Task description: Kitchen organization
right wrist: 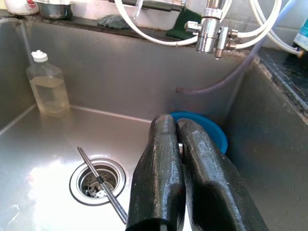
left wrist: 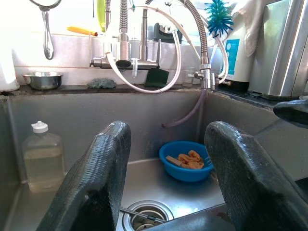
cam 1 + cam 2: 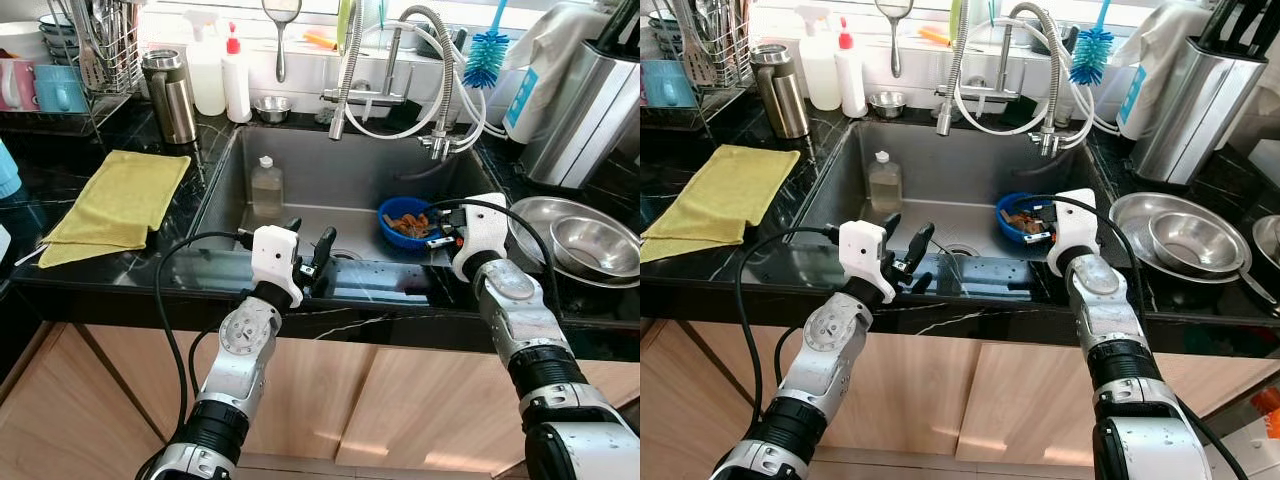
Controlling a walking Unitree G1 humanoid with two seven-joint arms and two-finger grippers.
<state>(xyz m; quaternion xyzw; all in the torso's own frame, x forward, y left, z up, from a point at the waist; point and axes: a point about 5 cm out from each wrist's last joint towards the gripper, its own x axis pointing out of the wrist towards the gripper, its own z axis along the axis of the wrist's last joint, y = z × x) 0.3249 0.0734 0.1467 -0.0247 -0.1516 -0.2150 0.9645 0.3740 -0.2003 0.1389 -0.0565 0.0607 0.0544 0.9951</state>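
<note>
I use the grey steel sink (image 3: 232,160) as my landmark. Left of the sink, a yellow folded cloth (image 3: 118,203) lies on the black marble counter (image 3: 30,195). In the back left corner of the sink stands a clear plastic bottle with a white cap (image 3: 266,187); I cannot read any label on it. My left gripper (image 3: 308,250) hovers over the front edge of the sink, its two black fingers (image 2: 94,178) spread apart and holding nothing. Beyond it, on the sink floor, a thin metal rod (image 1: 102,185) lies across the round drain strainer (image 1: 97,181). To the right of the drain sits a blue plastic bowl with orange food scraps (image 2: 186,160), against the right wall of the sink. My right gripper (image 1: 174,127) is just before this bowl, near its rim, fingers pressed together with nothing between them. Right of the sink, steel bowls (image 3: 590,245) are stacked on the counter. A white container with a blue label (image 3: 520,100) stands behind; its writing is too small to read.
</note>
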